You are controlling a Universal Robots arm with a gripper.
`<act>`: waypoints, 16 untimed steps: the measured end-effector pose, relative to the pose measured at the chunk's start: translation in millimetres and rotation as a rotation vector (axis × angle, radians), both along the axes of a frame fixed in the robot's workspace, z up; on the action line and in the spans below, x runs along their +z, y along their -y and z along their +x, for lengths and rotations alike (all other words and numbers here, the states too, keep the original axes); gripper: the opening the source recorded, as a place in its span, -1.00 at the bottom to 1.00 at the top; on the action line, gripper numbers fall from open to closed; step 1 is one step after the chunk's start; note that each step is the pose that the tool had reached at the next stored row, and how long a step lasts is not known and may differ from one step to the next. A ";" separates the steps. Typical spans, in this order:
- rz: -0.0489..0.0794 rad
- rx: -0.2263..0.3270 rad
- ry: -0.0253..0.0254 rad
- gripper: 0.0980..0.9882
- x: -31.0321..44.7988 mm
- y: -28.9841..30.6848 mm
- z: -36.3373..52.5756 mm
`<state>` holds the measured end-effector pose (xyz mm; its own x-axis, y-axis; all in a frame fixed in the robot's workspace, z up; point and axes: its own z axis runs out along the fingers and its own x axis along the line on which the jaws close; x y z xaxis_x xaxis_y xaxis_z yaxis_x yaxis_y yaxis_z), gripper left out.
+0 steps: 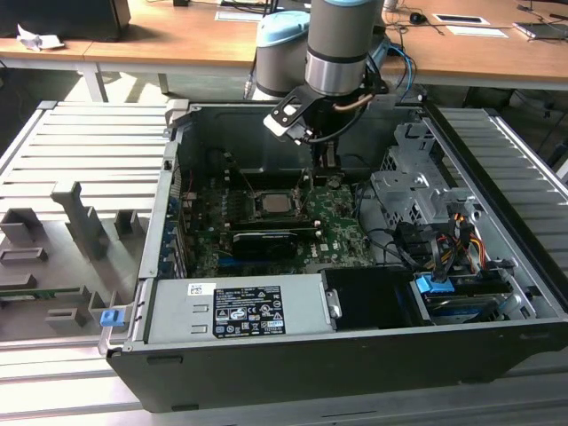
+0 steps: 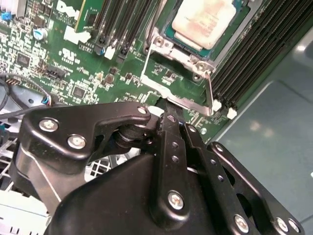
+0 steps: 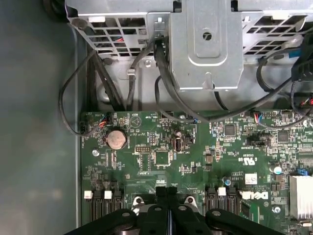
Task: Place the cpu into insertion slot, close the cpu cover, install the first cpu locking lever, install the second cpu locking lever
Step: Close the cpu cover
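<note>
The gripper point(image 2: 171, 116) has its fingers point(image 2: 169, 134) closed, empty, tips at the cover point(image 2: 181, 99) (apparently flipped open). Straight beyond them the cpu point(image 2: 203, 22) sits in the slot point(image 2: 172, 35).

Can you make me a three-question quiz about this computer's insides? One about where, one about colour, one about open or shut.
1. Where is the small square chip with the dull silver-grey top?
A in the square black socket with the silvery rim
B in a person's hand
C on the floor
2. What colour is the circuit board?
A red
B green
C blue
3. The thin silver metal cover frame is
A flat over the chip
B lifted open
C missing
Answers: 1 A: it lies in the socket. 2 B: green shows all around the socket. 3 B: it tilts up off the chip.
</note>
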<state>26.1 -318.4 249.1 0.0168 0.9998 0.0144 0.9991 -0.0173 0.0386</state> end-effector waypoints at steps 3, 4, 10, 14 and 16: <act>0.000 0.000 -0.0001 -0.98 0.0 0.0 -12.0; 0.000 0.001 0.0001 -0.98 -1.9 0.0 -27.0; 0.001 0.019 0.0000 -0.98 -14.7 0.1 -33.5; 0.002 0.047 0.0000 -0.98 -17.1 0.2 -42.4; 0.002 0.047 0.0001 -0.98 -17.1 0.2 -48.0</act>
